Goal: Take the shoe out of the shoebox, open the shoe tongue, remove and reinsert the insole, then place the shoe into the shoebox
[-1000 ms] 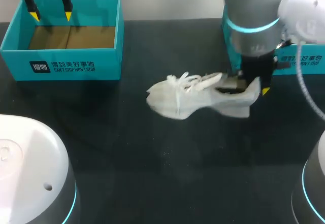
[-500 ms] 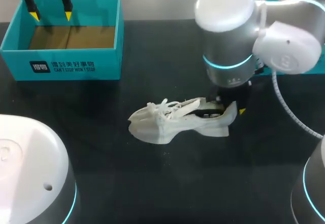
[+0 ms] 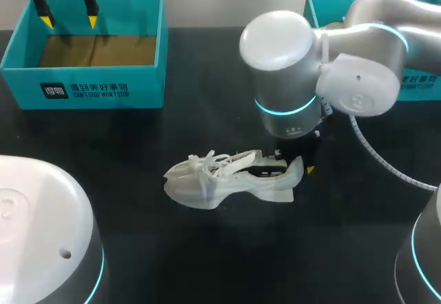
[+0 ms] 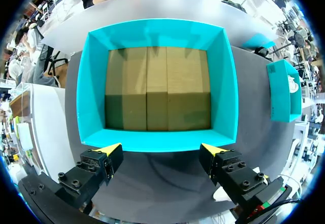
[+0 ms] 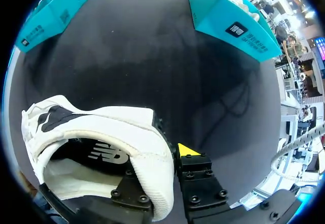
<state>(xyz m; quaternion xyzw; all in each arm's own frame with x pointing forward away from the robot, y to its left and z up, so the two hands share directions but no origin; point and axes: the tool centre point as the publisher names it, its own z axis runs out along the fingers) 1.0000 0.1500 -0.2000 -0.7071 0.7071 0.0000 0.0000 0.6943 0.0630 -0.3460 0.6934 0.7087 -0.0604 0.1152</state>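
**Shoe out above the worktop, pinched at the heel**

From where I stood, the white shoe (image 3: 220, 180) hung just above the dark worktop (image 3: 207, 256), out in the open between the two teal boxes and well clear of both. Its toe pointed toward the left arm's side and its laces lay loose on top.

The right pincer (image 3: 298, 171) was pinching the heel. In the right wrist view one finger was inside the shoe (image 5: 101, 127) and the yellow-tipped one outside, so the right pincer (image 5: 161, 165) had the padded collar squeezed between them.

The left pincer (image 3: 69, 20) hung over the far rim of the left box (image 3: 96, 90), spread wide and holding nothing. Its own view showed the left pincer (image 4: 161, 150) above the left box (image 4: 152, 31), whose brown floor was bare. The right box (image 3: 331, 4) sat behind the right arm.

The shoe looked light, with a soft upper. I judged the collar would fold under a hard squeeze, and that the toe might droop or swing when carried by the heel alone. The heel wall seemed the firmest place to hold it. The tongue and insole were thin and floppy and would want a light pinch at an edge, with the shoe steadied by the other arm.
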